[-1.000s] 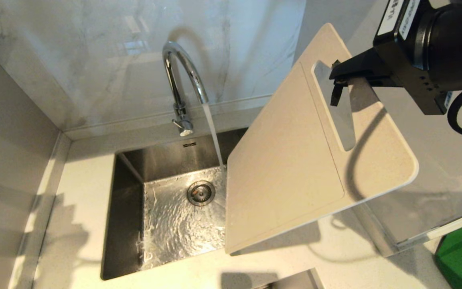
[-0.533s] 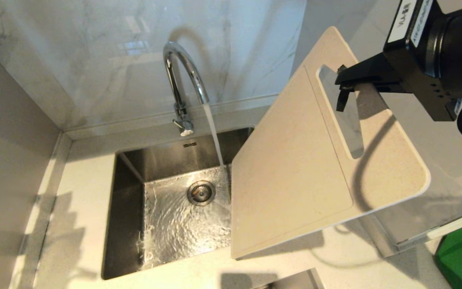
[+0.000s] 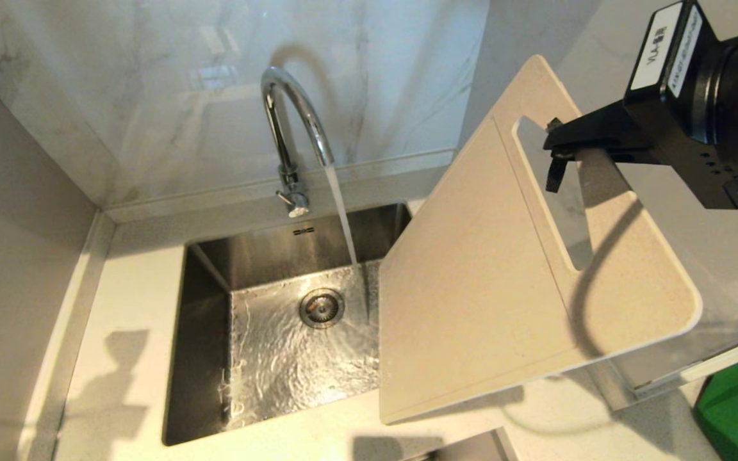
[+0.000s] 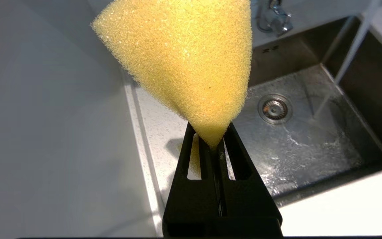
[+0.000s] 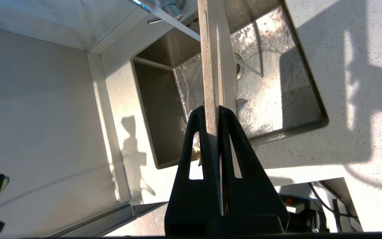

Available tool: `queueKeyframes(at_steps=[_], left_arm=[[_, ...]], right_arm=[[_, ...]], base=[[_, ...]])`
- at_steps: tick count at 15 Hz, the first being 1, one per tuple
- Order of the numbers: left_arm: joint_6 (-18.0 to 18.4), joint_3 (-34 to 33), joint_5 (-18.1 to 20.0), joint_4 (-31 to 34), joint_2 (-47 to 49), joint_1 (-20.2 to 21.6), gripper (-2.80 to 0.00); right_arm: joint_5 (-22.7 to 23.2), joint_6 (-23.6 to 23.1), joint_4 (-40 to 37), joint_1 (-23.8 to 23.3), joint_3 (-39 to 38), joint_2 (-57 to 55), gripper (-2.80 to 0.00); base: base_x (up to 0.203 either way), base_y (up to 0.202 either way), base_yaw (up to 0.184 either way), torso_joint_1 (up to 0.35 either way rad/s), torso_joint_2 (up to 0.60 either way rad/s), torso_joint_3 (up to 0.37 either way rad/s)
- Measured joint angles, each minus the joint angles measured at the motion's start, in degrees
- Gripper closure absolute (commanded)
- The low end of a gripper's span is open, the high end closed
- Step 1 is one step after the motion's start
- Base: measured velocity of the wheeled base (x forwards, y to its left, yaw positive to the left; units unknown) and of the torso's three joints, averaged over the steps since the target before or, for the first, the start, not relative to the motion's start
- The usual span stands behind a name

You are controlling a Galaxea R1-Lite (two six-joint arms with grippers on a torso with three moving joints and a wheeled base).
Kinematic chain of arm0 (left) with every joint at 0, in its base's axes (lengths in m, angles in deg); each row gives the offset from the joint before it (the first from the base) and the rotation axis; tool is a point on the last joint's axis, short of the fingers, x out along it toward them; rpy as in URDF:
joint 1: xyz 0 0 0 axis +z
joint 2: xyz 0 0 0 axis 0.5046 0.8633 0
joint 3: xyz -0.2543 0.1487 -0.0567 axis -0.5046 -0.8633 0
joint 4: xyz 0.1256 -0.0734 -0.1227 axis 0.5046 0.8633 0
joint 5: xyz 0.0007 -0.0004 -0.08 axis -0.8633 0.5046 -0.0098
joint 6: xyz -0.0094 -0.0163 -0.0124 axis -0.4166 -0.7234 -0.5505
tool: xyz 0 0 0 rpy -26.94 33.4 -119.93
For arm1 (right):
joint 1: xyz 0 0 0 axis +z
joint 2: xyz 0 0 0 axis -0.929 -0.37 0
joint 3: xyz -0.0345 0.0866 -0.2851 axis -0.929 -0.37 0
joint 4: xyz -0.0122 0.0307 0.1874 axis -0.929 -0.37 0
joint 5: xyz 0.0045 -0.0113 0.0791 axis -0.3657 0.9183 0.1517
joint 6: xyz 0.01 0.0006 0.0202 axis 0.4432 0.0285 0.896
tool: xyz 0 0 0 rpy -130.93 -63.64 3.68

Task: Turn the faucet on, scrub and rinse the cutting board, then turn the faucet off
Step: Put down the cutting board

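Yellow foam, a porous sponge [image 4: 184, 63], is pinched by one corner between the closed jaws of the left gripper [image 4: 213, 141]; beyond those jaws lies the wet steel sink [image 4: 310, 132]. Past it, the tall chrome gooseneck faucet [image 3: 292, 128] pours a stream into the basin. Farther right, the right gripper [image 3: 558, 157] has its jaws clamped on the bar beside the slot handle of the large off-white plastic cutting board [image 3: 491, 282], which hangs tilted below the jaws over the sink's right edge, just beside the stream.
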Motion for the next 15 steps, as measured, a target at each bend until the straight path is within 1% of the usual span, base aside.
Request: queueKeyframes(at_steps=[3,6,8,10,11,12,13,14,15], left_arm=[[0.17,-5.72,1.17,0.25,-5.44,-0.01,0.0],[0.68,-12.25,0.65,0.17,-10.51,0.0,0.0],[2.1,-16.16,-1.97,0.23,-14.07,0.07,0.0],[3.51,-19.26,-6.68,0.28,-17.49,0.18,0.0],[3.62,-20.43,-8.2,0.1,-18.72,0.22,0.0],[3.17,-21.71,-8.66,-0.15,-19.89,0.22,0.0],[2.17,-23.11,-8.37,-1.04,-20.87,0.24,0.0],[1.18,-24.98,-7.28,-2.07,-21.81,0.24,0.0],[0.36,-27.18,-5.24,-3.4,-22.88,0.24,0.0]], right_arm=[[0.0,0.0,-0.19,0.02,-0.57,0.68,0.0],[-0.01,0.0,-0.17,0.02,-1.57,1.41,0.0],[0.05,-0.16,-0.1,0.07,-1.94,1.68,0.0],[0.16,-0.25,-0.02,0.09,-2.34,2.11,0.0],[0.2,-0.33,0.0,0.09,-2.85,2.41,0.0],[0.24,-0.33,0.05,0.11,-3.32,2.69,0.0],[0.27,-0.32,0.06,0.11,-3.61,2.93,0.0],[0.24,-0.3,0.11,0.11,-3.81,3.12,0.0],[0.19,-0.31,0.13,0.11,-3.92,3.28,0.0]], base=[[0.0,0.0,0.0,0.0,0.0,0.0],[0.0,0.0,0.0,0.0,0.0,0.0],[0.0,0.0,0.0,0.0,0.0,0.0],[0.0,0.0,0.0,0.0,0.0,0.0],[0.0,0.0,0.0,0.0,0.0,0.0],[0.0,0.0,0.0,0.0,0.0,0.0],[0.0,0.0,0.0,0.0,0.0,0.0],[0.0,0.0,0.0,0.0,0.0,0.0],[0.0,0.0,0.0,0.0,0.0,0.0]])
